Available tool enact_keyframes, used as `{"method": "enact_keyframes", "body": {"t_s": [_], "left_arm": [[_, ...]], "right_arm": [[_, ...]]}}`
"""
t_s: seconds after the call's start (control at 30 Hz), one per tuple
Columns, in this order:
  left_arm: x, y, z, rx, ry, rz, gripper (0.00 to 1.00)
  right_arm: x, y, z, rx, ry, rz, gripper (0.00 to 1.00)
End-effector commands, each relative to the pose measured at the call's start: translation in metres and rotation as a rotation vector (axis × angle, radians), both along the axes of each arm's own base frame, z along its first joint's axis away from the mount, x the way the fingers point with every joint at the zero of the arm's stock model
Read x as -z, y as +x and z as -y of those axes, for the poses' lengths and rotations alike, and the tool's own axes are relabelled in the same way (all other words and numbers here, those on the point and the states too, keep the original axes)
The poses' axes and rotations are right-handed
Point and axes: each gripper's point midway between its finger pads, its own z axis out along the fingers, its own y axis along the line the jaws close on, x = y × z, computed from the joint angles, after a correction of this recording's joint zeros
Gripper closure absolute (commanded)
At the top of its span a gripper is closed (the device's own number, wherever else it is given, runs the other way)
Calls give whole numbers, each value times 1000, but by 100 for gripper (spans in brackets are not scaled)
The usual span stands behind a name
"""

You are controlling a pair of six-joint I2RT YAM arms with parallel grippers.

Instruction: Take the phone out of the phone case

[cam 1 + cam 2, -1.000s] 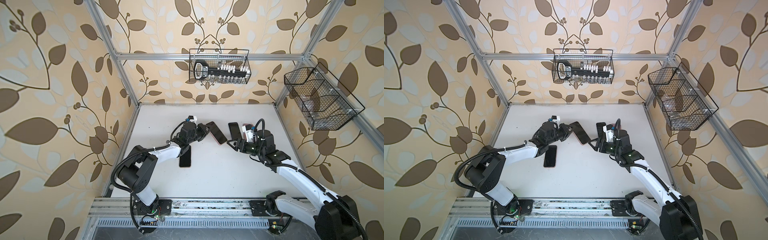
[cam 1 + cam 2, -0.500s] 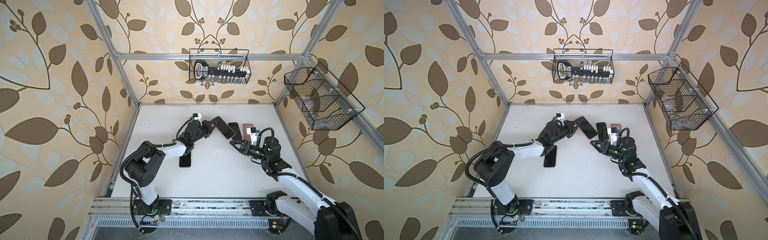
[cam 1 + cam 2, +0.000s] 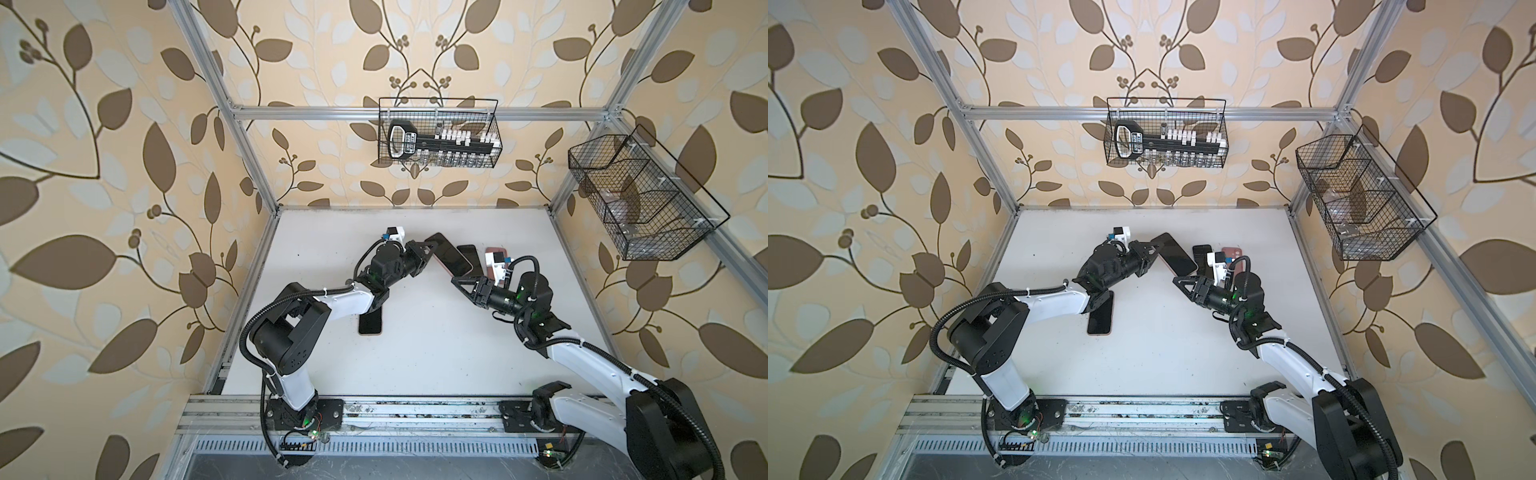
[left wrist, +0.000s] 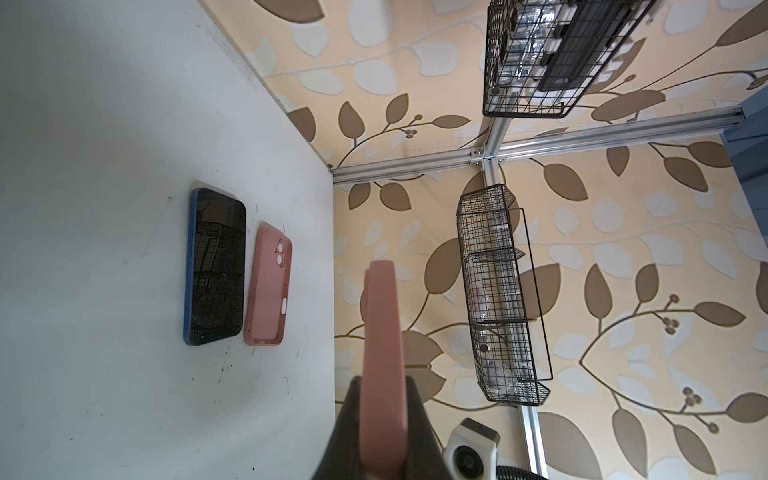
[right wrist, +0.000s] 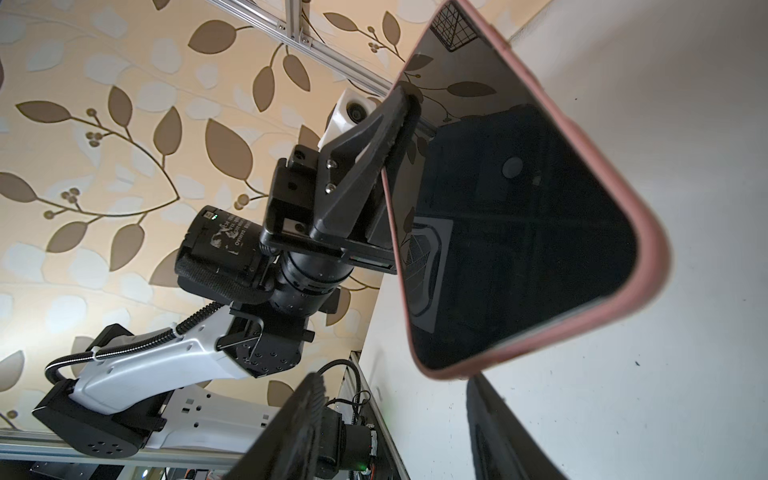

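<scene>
Cased phone (image 3: 451, 255) is held off the table in both top views, tilted, just beside the blue phone (image 3: 471, 257) that lies flat. The left gripper (image 3: 432, 247) is clenched on the end away from the blue phone. The right gripper (image 3: 457, 282) sits at the nearer end.

From the left wrist, the cased phone (image 4: 382, 332) shows only its pink edge, running straight out from the clamped jaws. The blue phone (image 4: 214, 266) lies beyond it with an empty pink case (image 4: 268, 286) just beside it.

From the right wrist, the dark screen faces the camera inside its pink rim. One left finger (image 5: 374, 137) presses on the glass. The right gripper (image 5: 392, 382) is released, its jaws standing apart below the free corner and not touching it.

The phone is not yet out, and the step in hand looks like setting a second grip. I judge the next move calls for the right jaws to close on the pink rim at that corner, not across the glass, and then peel it back. Since the left clamp pins screen and case together, it may have to shift.
</scene>
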Motion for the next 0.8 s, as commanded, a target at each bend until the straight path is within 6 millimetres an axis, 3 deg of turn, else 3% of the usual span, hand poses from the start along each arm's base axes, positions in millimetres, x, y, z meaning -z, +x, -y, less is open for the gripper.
{"method": "enact_keyframes", "body": {"t_s": [0.0,0.77], "left_arm": [[-88,-11,-4,2,-162,179,100],[-94,-21,-7,2,-172,186,100]], "right_arm": [[-15,7,-2,27,40,42,46],[-18,16,-11,56,77,69,73]]}}
